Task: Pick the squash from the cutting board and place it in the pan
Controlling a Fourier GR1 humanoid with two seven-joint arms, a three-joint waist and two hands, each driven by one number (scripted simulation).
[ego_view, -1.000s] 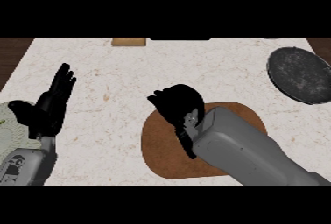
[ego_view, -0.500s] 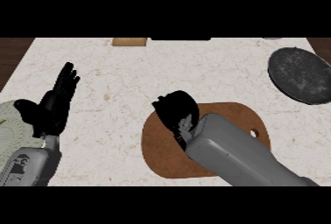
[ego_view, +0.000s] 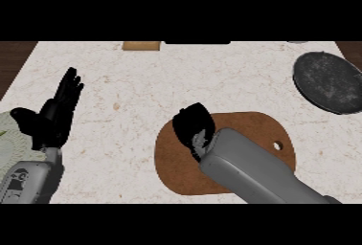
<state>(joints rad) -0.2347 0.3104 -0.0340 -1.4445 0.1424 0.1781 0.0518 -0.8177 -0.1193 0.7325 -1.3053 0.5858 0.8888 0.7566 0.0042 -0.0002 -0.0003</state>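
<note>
Where it hangs over the cutting board (ego_view: 244, 123), the right robot hand (ego_view: 192, 125) hides the squash, presumably beneath it, hence the low reach; whether it grips cannot be told. Board: brown, on the counter (ego_view: 176, 76). Pan (ego_view: 329, 82): far right, well apart, the destination. Left robot hand (ego_view: 53, 117): open, resting at the left edge.

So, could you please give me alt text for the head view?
The right robot hand is over the left part of a brown cutting board on a counter; no squash shows. The left robot hand rests open at left, a dark pan at far right.
</note>
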